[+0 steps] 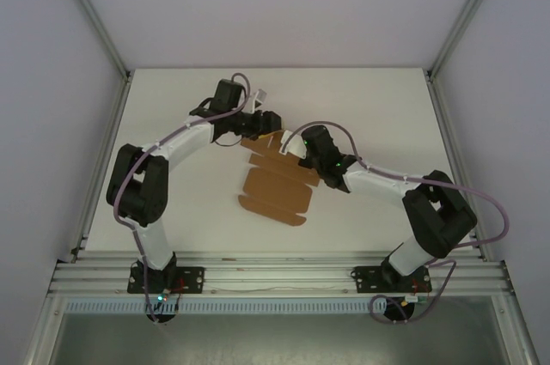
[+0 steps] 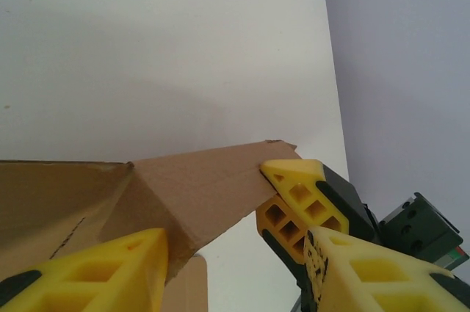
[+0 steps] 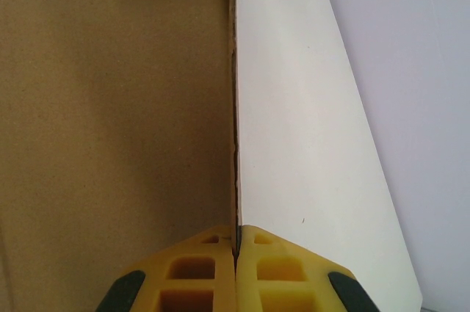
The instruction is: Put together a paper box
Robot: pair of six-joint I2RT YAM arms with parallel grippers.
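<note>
The paper box (image 1: 273,186) is a flat brown die-cut sheet lying mid-table, with its far flap (image 2: 198,187) lifted and creased. My right gripper (image 1: 292,149) is shut on the edge of that flap. The right wrist view shows the card edge-on, running into the closed yellow fingers (image 3: 236,237). In the left wrist view the right gripper's fingers (image 2: 294,180) pinch the flap's corner. My left gripper (image 1: 271,124) hovers at the far end of the sheet. It stands open (image 2: 236,246), its left finger (image 2: 110,271) against the raised flap and its right finger (image 2: 374,275) beside the other gripper.
The white table (image 1: 378,107) has bare room on both sides of the sheet and behind it. Grey enclosure walls and metal posts (image 1: 99,21) border the table. The two grippers are very close together over the sheet's far end.
</note>
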